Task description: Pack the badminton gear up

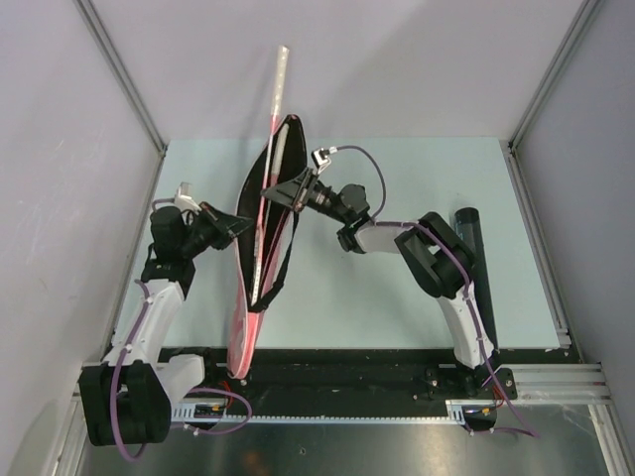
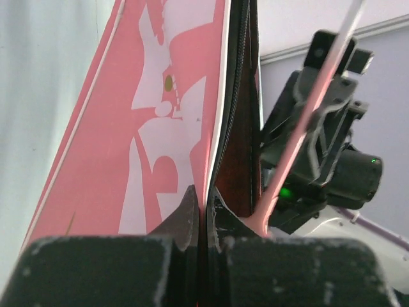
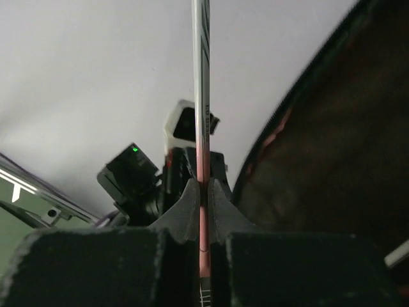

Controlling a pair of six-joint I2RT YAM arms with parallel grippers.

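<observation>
The pink racket-shaped bag stands on edge in the middle of the table, its zip mouth gaping and dark inside. My left gripper is shut on the bag's left rim; the left wrist view shows the pink side with white lettering pinched between the jaws. My right gripper is shut on the thin pink shaft of a racket, whose white handle points up and away over the bag's mouth. The racket's head shows edge-on in the bag's open mouth. No shuttlecocks show.
A dark cylindrical tube lies on the pale green table at the right, behind the right arm. Grey walls close in the table on the left, right and far sides.
</observation>
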